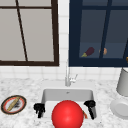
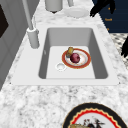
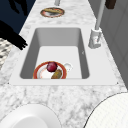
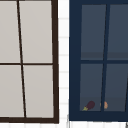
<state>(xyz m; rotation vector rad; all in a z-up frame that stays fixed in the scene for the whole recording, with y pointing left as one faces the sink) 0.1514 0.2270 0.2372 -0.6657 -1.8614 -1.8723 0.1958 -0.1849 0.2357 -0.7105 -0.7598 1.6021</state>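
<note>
Left robot hand (image 1: 39,108) hovers over the front left corner of the sink (image 1: 47,96), fingers pointing down and loosely relaxed, holding nothing. Right robot hand (image 1: 90,104) hovers over the front right corner, fingers likewise hanging down and empty. Between the two robot hands, a large red ball (image 1: 67,114) covers the front of the basin. Below the robot hands, on the sink floor, lies an orange-rimmed plate (image 2: 85,60) carrying a dark red fruit (image 2: 75,57) and a brown piece of food (image 2: 70,50), with the drain (image 2: 60,66) just beside it. Left of the left robot hand, a patterned plate (image 1: 5,106) rests on the bench (image 1: 25,87); right of the right robot hand sits a white plate (image 1: 120,108). Behind them rises the tap (image 1: 67,77).
</note>
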